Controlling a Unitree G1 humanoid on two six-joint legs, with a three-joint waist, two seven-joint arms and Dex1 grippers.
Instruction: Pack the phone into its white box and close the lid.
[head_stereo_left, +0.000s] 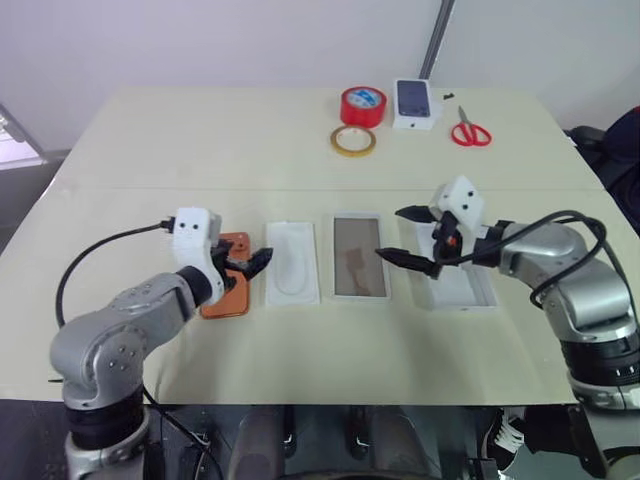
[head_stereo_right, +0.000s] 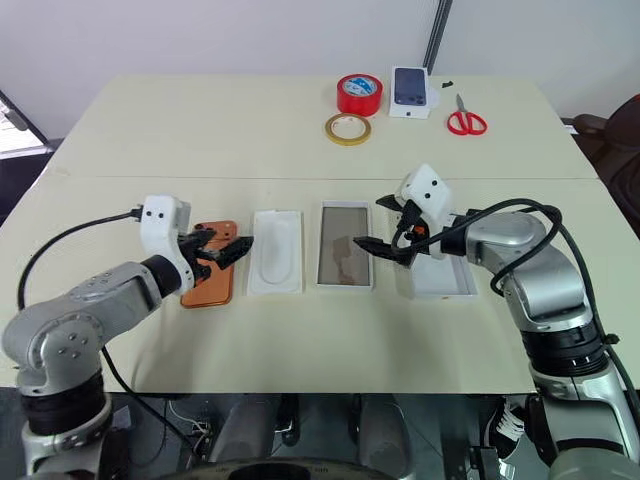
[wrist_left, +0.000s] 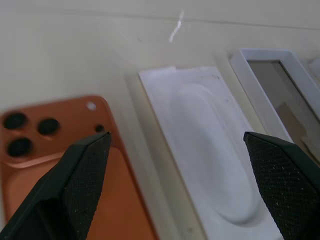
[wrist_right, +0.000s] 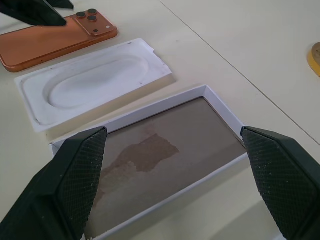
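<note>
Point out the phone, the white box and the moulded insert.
phone (wrist_right: 47, 42), right wrist view, middle of its orange back.
white box (wrist_right: 165, 150), right wrist view, its tan floor.
moulded insert (head_stereo_left: 292, 262), left eye view, its rounded recess.

L wrist cam: left gripper (wrist_left: 182, 185) w/ its two black textured fingers (wrist_left: 82, 182) set wide apart, nothing between them, both rising from the bottom corners of the frame. Behind the lower-left finger lies the phone (wrist_left: 55, 170), copper-orange, glossy back up, three dark lenses at far left. Just beside it, mid-frame, the white moulded insert (wrist_left: 205, 150) w/ a rounded oval recess. Upper right: corner of the white box (wrist_left: 260, 65), white rim, tan-brown floor. All rest on the cream table (wrist_left: 75, 50); small white scuff near top centre.
</note>
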